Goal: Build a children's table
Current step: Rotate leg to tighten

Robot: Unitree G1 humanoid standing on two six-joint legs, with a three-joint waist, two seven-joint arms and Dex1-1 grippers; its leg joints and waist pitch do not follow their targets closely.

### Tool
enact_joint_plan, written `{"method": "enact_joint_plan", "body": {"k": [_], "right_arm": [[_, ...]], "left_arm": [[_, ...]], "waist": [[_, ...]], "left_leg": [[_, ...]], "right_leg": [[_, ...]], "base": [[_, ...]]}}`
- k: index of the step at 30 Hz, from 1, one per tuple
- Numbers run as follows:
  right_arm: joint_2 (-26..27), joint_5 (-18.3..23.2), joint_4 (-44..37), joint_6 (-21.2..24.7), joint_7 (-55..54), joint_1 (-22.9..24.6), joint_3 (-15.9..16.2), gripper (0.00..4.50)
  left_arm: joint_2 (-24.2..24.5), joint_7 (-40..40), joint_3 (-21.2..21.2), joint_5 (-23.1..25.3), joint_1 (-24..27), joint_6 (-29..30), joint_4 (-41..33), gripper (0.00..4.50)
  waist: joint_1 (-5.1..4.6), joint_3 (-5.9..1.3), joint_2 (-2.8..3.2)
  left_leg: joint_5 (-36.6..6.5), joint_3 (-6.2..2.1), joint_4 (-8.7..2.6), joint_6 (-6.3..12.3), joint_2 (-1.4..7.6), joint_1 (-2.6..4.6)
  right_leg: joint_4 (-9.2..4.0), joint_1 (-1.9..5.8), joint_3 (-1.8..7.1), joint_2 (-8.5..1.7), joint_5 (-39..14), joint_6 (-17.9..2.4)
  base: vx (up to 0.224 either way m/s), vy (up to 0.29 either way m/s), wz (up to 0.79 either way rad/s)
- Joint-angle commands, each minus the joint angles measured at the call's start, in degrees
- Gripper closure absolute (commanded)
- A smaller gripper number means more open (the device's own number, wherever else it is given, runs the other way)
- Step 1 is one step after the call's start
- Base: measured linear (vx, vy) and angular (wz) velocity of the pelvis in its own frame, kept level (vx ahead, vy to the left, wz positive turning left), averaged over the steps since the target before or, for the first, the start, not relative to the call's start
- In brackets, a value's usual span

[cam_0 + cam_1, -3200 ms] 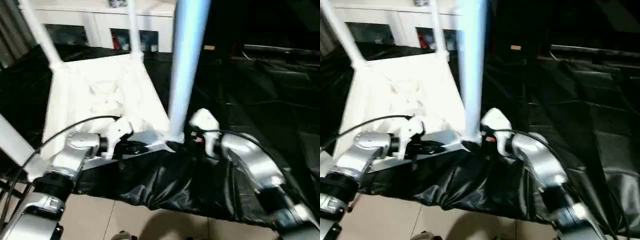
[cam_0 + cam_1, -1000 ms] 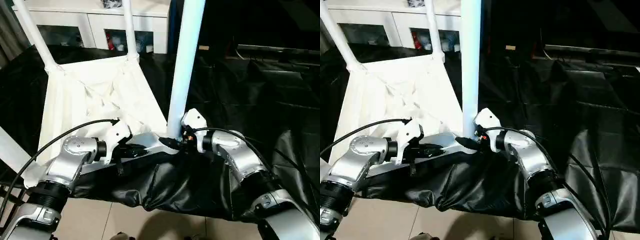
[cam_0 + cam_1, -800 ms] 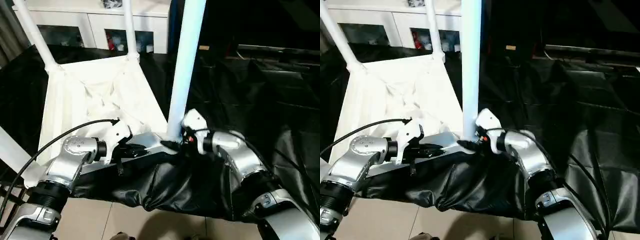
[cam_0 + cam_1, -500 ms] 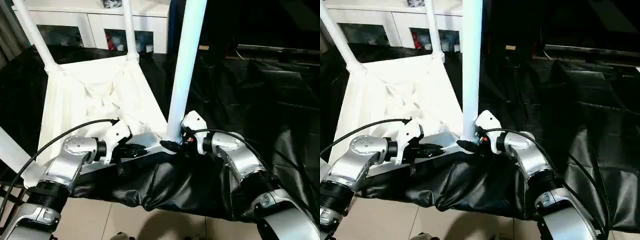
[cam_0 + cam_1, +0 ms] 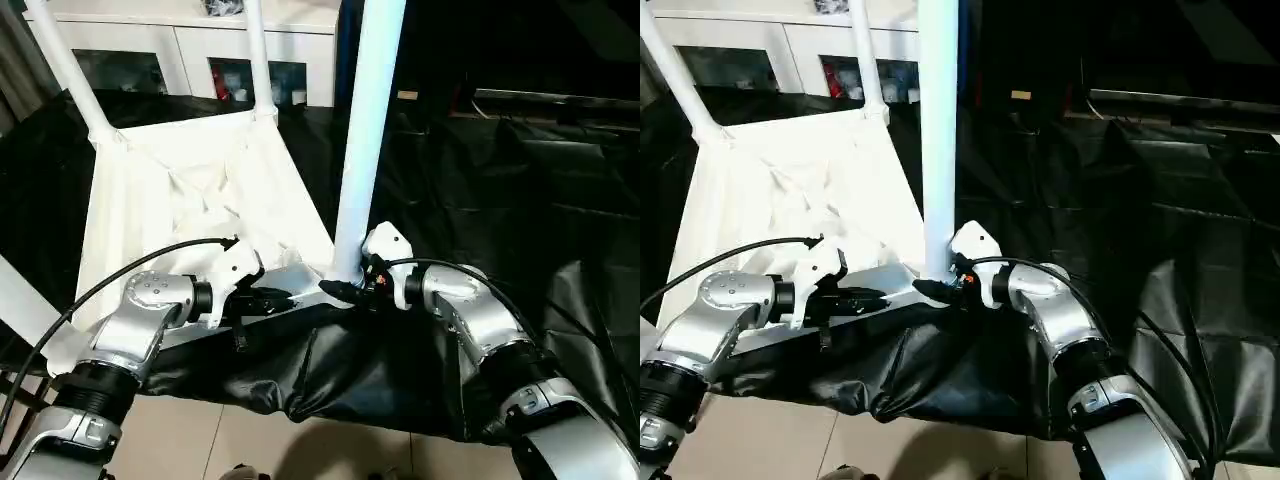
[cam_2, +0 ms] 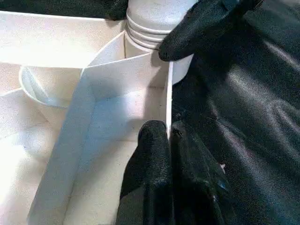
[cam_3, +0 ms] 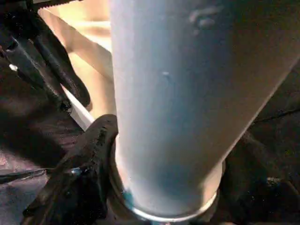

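Note:
The white tabletop (image 5: 200,200) of the children's table lies underside up on a black sheet. Two legs (image 5: 257,60) stand in its far corner sockets, and another leg (image 5: 20,295) rises at the near left. The near right leg (image 5: 365,130) stands almost upright in its socket. My right gripper (image 5: 345,288) is clasped around this leg's base, with one black finger (image 7: 84,164) against the ringed foot. My left gripper (image 6: 166,131) is shut on the tabletop's thin near rim (image 6: 168,103), just left of that socket.
The black sheet (image 5: 500,200) covers the work surface and hangs in folds over its near edge, above a tiled floor (image 5: 200,440). A white glass-door cabinet (image 5: 190,50) stands behind. A black cable (image 5: 130,265) arcs over my left forearm.
The near right leg swayed slightly to the right and came back as my right gripper worked at its base. The left gripper kept its hold on the rim.

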Motion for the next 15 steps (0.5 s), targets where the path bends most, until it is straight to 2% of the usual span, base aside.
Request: {"method": "enact_joint_plan", "body": {"k": [1,3,4,6,8,9,11,12,14,15], "right_arm": [[0.43,0.45,-0.23,-0.80,-0.69,0.15,-1.43,1.75],[1.19,0.65,-0.41,-0.67,-2.67,0.57,-2.01,1.75],[3.24,0.09,0.30,-0.32,-8.98,0.92,-3.18,1.75],[5.64,-0.61,1.19,0.46,-15.58,1.36,-4.18,1.76],[9.52,-2.01,2.75,1.96,-26.22,1.92,-5.33,1.76],[11.50,-2.49,3.95,2.71,-30.96,1.84,-5.81,1.76],[13.10,-2.64,4.91,3.22,-34.09,1.72,-6.18,1.76],[15.42,-1.84,5.97,3.16,-35.13,1.39,-6.54,1.76],[17.85,-2.31,7.18,1.99,-35.40,0.59,-5.53,1.76],[18.18,-3.88,7.44,0.87,-35.85,0.21,-4.34,1.76]], "left_arm": [[-0.12,-0.97,0.34,-1.60,0.90,0.53,-1.23,4.50],[-0.94,1.30,0.60,-1.01,0.65,0.80,-0.97,4.50],[-3.27,6.58,0.78,0.65,-0.28,0.71,0.14,4.50],[-5.98,11.43,0.67,2.07,-1.24,1.11,1.31,4.50],[-10.05,16.17,-0.32,3.47,-2.36,1.60,2.61,4.50],[-12.15,18.44,-0.66,3.92,-3.03,2.11,3.42,4.50],[-13.79,20.29,-0.89,4.30,-3.60,2.49,4.21,4.50],[-15.79,23.07,-1.36,5.29,-4.61,2.18,6.03,4.50],[-17.98,26.00,-2.56,7.07,-5.91,0.96,8.45,4.50],[-18.63,26.92,-2.97,7.79,-6.26,0.16,9.16,4.50]], "waist": [[0.15,-3.79,0.05],[0.10,-3.79,-0.05],[-0.03,-3.73,-0.01],[-0.18,-3.61,-0.26],[-0.21,-3.51,-0.02],[-0.38,-3.53,-0.16],[-0.34,-3.56,-0.17],[-0.32,-3.54,0.14],[-0.24,-3.51,-0.03],[-0.09,-3.49,0.27]], "left_leg": [[-14.64,-1.06,-4.32,0.51,2.22,0.80],[-14.44,-1.06,-4.33,0.53,2.21,0.75],[-14.63,-1.08,-4.40,0.31,2.29,0.76],[-15.65,-1.17,-4.52,-0.58,2.16,0.95],[-16.20,-1.22,-4.54,-1.18,2.10,1.12],[-16.29,-1.21,-4.58,-1.60,2.01,1.14],[-16.60,-1.29,-4.63,-1.76,1.94,1.21],[-17.17,-1.29,-4.62,-1.72,1.96,1.34],[-18.85,-1.24,-4.58,-1.26,1.75,1.56],[-19.18,-1.35,-4.70,-1.08,1.78,1.39]], "right_leg": [[-3.84,2.57,2.51,-3.49,-12.48,-14.17],[-3.84,2.61,2.55,-3.52,-12.50,-14.09],[-3.90,2.48,2.61,-3.57,-12.97,-14.00],[-4.30,2.40,2.57,-3.60,-15.93,-13.17],[-4.66,2.14,2.68,-3.68,-18.70,-12.13],[-4.81,2.08,2.72,-3.61,-19.56,-11.45],[-4.94,2.02,2.65,-3.60,-20.47,-10.62],[-4.99,1.85,2.71,-3.58,-20.63,-10.51],[-5.40,1.66,2.75,-3.41,-21.80,-9.89],[-5.38,1.64,2.87,-3.42,-21.82,-9.63]], "base": [[0.000,0.000,0.00],[0.000,0.000,0.00],[0.000,0.000,0.00],[0.000,0.000,0.00],[0.000,0.000,0.00],[0.000,0.000,0.00],[0.000,0.000,0.00],[0.000,0.000,0.00],[0.000,0.000,0.00],[0.000,0.000,0.00]]}}
